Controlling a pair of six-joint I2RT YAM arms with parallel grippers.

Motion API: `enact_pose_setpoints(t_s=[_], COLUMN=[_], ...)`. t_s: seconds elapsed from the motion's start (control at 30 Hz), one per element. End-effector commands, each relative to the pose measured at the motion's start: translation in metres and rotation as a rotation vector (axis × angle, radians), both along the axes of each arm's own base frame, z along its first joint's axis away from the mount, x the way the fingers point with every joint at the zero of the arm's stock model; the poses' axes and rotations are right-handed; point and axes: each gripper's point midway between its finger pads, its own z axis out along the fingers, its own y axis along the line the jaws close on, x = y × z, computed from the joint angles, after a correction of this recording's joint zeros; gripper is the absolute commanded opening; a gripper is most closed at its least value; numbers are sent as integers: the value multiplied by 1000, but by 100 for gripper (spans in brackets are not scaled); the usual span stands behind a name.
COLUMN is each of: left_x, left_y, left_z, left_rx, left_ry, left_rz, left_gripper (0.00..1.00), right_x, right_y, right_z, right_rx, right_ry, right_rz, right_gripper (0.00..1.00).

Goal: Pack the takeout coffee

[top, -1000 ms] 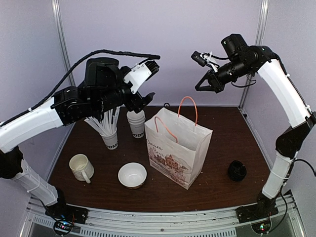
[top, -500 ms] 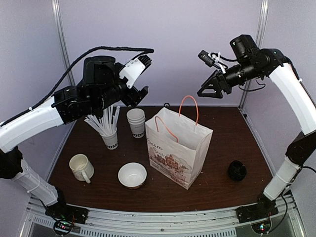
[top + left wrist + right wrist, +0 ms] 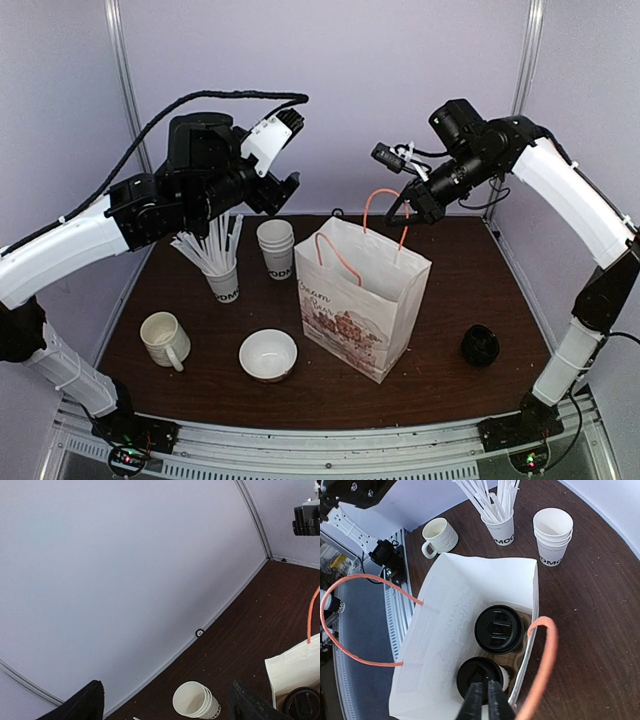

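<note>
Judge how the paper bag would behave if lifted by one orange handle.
Probably floppy: the paper bag has thin, creased walls, so lifting by one orange handle would likely pull it lopsided. Two lidded cups at its bottom should weigh it down, though they might shift.

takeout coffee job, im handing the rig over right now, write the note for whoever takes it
Left claw: open, empty, raised to the left of the paper bag.
Right claw: shut, directly over the bag's mouth, holding its orange handle.
Coffee: first lidded cup and second lidded cup stand upright inside the bag.
Done: both coffees are in.
Left: probably only lifting the bag by the handle.
</note>
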Motion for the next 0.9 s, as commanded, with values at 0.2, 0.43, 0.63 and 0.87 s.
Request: enact_pose_setpoints(t_s=[0.2,0.43,0.63,0.87], left_x=[-2,-2,-3,0], left_y=[10,8,9,3], left_z=[10,3,5,7], left_rx=[-38,-19,-25,-28], left_ry=[-26,-19,-23,-29], left_rz=[19,8,6,1], left_gripper=[89,89,89,89], right_x=[41,31,-6,-67], right_y=[-22,-15,-13,-21], right_z=[55,30,23,33], right_rx=[-52,-59,-25,33], right_ry=[-355,-286,-222,-183], right_rz=[-108,-27,114,322], right_gripper=[0,0,0,0])
